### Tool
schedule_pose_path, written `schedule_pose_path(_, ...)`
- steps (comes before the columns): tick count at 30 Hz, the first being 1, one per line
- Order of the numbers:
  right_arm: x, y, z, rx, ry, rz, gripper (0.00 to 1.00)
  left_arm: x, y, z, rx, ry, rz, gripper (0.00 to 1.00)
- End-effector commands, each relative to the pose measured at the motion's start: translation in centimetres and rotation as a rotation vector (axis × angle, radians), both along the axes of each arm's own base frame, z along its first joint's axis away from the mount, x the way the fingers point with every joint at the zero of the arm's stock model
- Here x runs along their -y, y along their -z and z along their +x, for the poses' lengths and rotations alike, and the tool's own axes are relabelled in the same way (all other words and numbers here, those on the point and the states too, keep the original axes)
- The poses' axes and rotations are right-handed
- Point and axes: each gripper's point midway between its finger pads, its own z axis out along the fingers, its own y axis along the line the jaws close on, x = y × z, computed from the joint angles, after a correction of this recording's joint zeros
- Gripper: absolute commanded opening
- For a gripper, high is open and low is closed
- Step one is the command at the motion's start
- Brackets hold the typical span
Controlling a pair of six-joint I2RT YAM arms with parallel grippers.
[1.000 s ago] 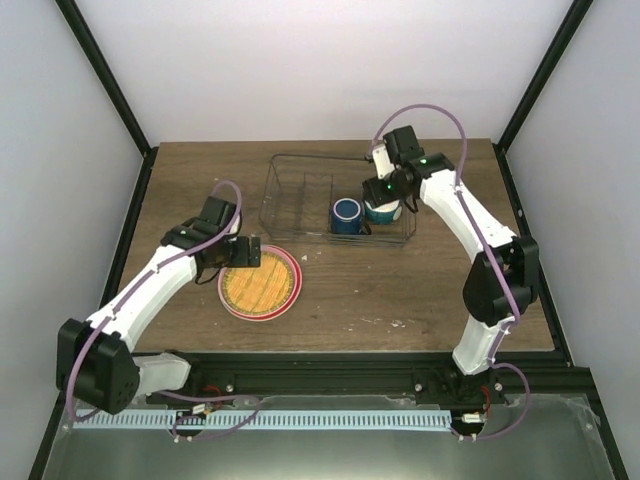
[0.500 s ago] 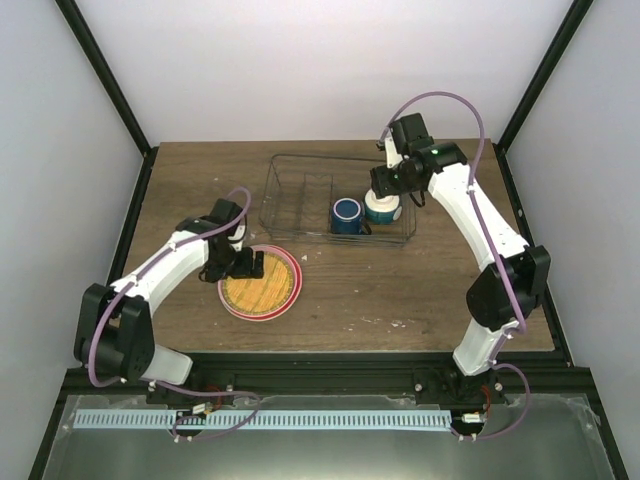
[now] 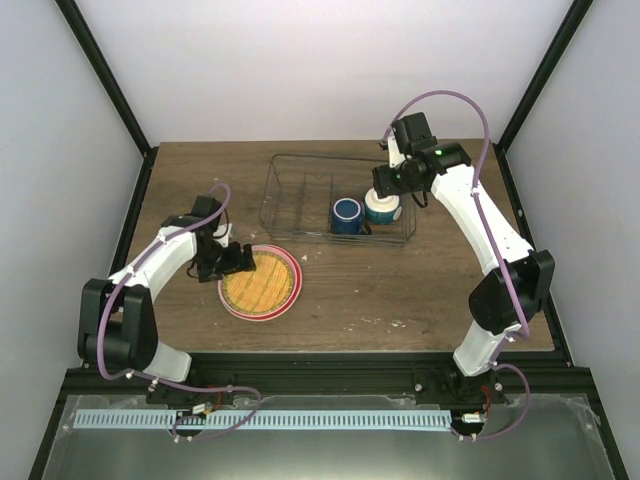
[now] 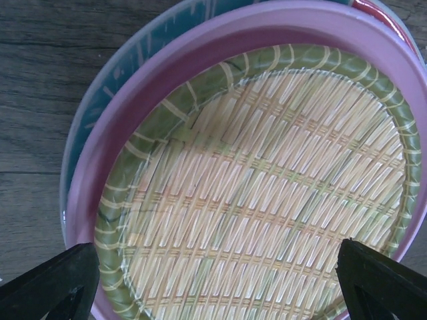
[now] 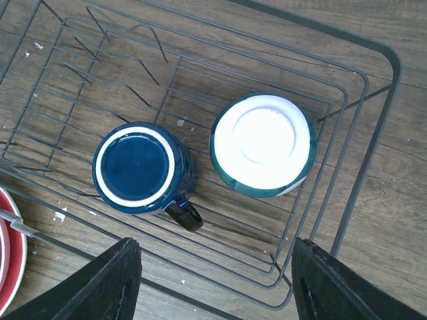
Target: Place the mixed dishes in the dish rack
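The dish rack (image 3: 285,200) lies below the right gripper (image 5: 213,261), whose fingers stand apart. The pink plate (image 4: 280,25), with the woven plate (image 4: 267,187) resting in it, sits on a red-rimmed plate under the left gripper (image 4: 213,270), which is also spread wide. In the rack, the blue mug (image 5: 137,168) and the bowl (image 5: 262,143) stand side by side ahead of the right gripper.

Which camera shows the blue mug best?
The right wrist view: the mug is big and sharp, seen from straight above, handle and all, inside the rack. The top view shows it small, beside the bowl. The left wrist view misses it.
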Motion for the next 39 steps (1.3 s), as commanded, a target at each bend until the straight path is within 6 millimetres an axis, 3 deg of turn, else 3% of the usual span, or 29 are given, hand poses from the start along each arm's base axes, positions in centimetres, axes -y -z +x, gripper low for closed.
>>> schedule_pose_path(1, 0.0, -1.9, -0.4, 0.033, 0.008, 0.005, 0.63, 0.5, 0.1, 0.0, -0.001, 0.011, -0.036, 0.99)
schedule_pose_path(5, -0.1, -1.7, -0.2, 0.028, 0.007, 0.007, 0.63, 0.5, -0.2, 0.1, 0.009, 0.019, -0.036, 0.99)
schedule_pose_path(11, -0.2, -2.2, 0.1, 0.034, 0.007, 0.008, 0.63, 0.7, 1.1, 0.1, -0.035, 0.038, -0.036, 0.99)
schedule_pose_path(19, 0.1, -2.6, 0.1, 0.043, 0.011, -0.005, 0.64, -1.0, 2.3, 0.5, -0.058, 0.044, 0.077, 0.99)
schedule_pose_path(33, -0.6, -2.3, 1.1, 0.033, -0.003, -0.002, 0.64, -3.0, 1.8, 0.8, -0.042, 0.064, 0.201, 0.99)
schedule_pose_path(39, -1.3, -2.0, 1.1, 0.016, -0.024, 0.024, 0.64, -2.8, 2.0, 0.9, -0.042, 0.068, 0.188, 1.00)
